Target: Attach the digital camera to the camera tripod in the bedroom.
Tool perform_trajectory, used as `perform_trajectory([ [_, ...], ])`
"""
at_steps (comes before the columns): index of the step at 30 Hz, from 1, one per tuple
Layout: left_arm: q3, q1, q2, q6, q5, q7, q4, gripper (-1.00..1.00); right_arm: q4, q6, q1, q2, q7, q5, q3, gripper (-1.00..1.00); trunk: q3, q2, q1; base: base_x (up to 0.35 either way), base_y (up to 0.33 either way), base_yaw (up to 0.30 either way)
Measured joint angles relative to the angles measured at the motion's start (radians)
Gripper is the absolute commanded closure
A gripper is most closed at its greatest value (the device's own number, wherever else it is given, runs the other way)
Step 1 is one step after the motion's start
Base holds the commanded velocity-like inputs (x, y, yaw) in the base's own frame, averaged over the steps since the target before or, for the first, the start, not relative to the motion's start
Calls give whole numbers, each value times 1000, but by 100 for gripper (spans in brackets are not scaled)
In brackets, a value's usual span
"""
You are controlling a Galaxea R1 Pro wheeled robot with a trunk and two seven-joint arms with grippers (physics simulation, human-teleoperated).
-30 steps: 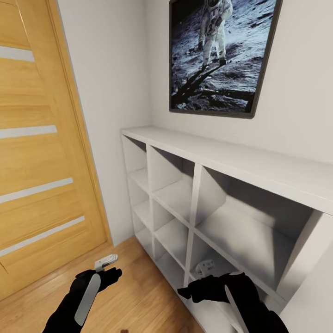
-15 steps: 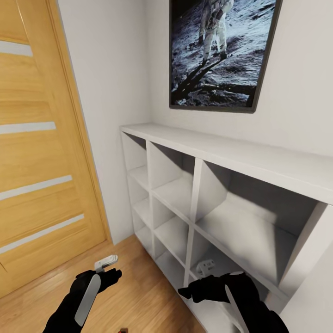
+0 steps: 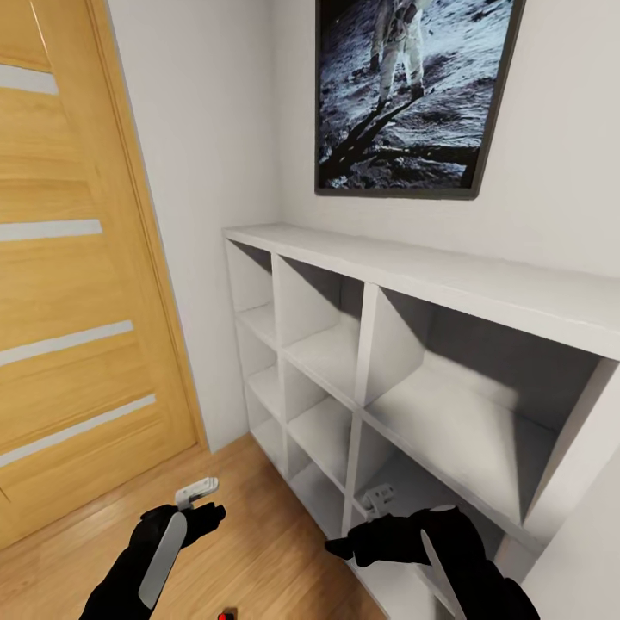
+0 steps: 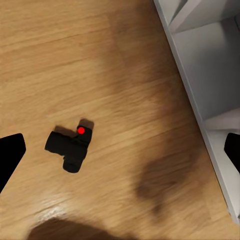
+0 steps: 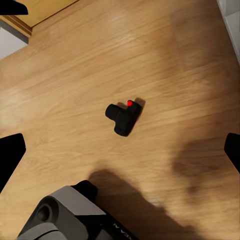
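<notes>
The digital camera (image 4: pixel 70 147) lies on the light wood floor, small and black with a red button on top. It is also seen from higher up in the right wrist view (image 5: pixel 121 117). In the head view, just its red button (image 3: pixel 226 615) peeks in at the bottom edge between my arms. My left gripper (image 3: pixel 196 491) and right gripper (image 3: pixel 377 498) both hang above the floor, open and holding nothing. Their dark fingertips (image 4: pixel 10 156) (image 5: pixel 10 155) stand far apart at the wrist pictures' edges. The camera tripod is out of view.
White cube shelves (image 3: pixel 362 344) run along the wall at the right, close to my right arm. A wooden door (image 3: pixel 69 284) stands at the left and an astronaut poster (image 3: pixel 405 95) hangs above the shelves. My grey base (image 5: pixel 65 215) sits near the camera.
The head view has tipped slightly downward, so shelves and poster sit a little higher and the camera's red button has come into the bottom edge. Both arms have barely moved.
</notes>
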Motion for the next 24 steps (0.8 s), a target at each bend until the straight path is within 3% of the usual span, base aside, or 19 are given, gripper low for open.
perform_trajectory([
  [24, -11, 0, 0, -3, -7, 1, 20, -100, 0, -1, 0, 1, 5, 2, -1, -100, -75, -168, 92, 0, 0, 0],
])
